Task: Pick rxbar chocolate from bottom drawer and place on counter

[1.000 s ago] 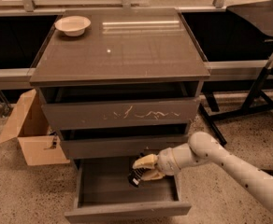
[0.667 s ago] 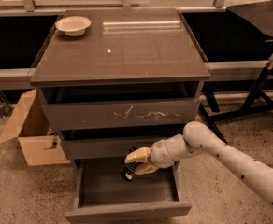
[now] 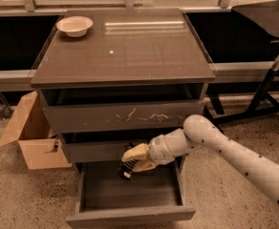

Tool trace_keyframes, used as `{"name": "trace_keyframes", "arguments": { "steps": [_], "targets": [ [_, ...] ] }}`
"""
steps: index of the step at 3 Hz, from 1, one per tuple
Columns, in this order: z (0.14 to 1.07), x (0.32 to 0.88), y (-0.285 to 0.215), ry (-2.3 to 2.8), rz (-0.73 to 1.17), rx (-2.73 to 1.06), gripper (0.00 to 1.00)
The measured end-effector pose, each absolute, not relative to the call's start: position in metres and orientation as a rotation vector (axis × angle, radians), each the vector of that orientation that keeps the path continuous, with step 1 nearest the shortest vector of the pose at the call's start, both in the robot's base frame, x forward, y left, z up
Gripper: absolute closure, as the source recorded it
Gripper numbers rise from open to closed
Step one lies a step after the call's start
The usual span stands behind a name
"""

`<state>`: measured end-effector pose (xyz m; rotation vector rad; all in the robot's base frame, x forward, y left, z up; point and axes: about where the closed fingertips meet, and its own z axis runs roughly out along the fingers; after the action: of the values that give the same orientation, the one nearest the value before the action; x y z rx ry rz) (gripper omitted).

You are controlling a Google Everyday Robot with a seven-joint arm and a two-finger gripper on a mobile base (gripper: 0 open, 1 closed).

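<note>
view: single, high front | faces down at counter (image 3: 130, 56) | mid-range | tool (image 3: 129, 164) above bottom drawer (image 3: 130, 215)

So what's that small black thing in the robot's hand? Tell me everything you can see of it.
It is a small flat black bar in a wrapper, with white lettering too small to read. The hand pinches its upper end, so it hangs tilted over the open bottom drawer, seemingly clear of the drawer's floor and touching nothing else.

Black rxbar chocolate (image 3: 125, 171) in the gripper (image 3: 130, 160), above the open bottom drawer (image 3: 130, 216)
</note>
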<state>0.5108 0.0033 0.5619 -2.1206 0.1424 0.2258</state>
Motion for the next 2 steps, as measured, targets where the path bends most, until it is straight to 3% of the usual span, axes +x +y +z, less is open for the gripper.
{"name": "trace_keyframes", "arguments": {
  "steps": [2],
  "targets": [
    [0.681, 0.51, 0.016, -0.107, -0.041, -2.235, 1.0]
  ]
}}
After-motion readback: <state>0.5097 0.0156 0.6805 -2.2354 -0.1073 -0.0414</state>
